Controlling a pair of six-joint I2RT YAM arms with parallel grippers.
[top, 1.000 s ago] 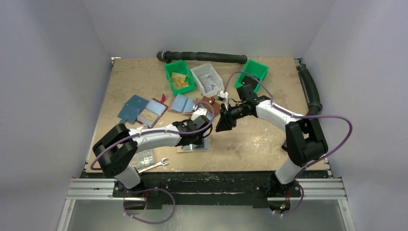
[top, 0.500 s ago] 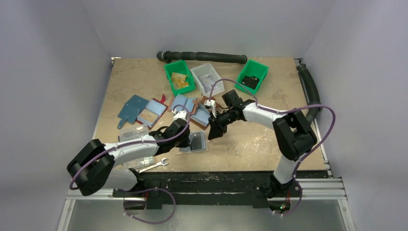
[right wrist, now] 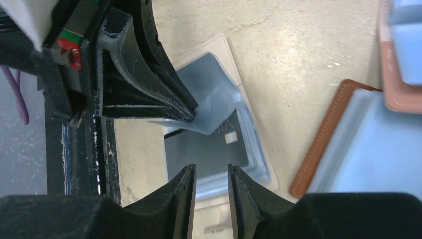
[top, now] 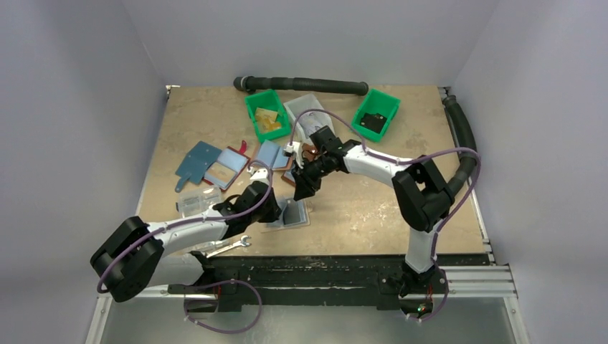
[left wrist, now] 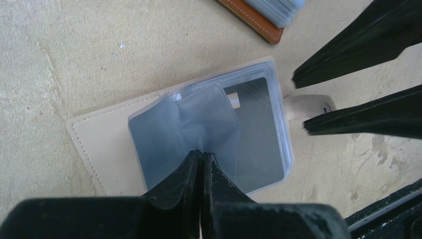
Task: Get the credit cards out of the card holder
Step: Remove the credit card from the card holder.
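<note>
Plywood tabletop (top: pixel 401 208); left gripper (left wrist: pixel 203 162) pinched shut on clear sleeve flap (left wrist: pixel 209 119) of flat cream stitched card holder (left wrist: pixel 99 144). Risk: thin flap slips or tears, or holder drags when card's pulled. Beyond it, dark grey credit card (left wrist: pixel 259 124) in its pocket, just ahead of right gripper (right wrist: pixel 211 169), jaws slightly apart, empty.

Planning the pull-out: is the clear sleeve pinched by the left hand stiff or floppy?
Probably floppy: the clear sleeve creases where the left hand pinches it. The card holder looks thin and light, so it may drag along.
</note>
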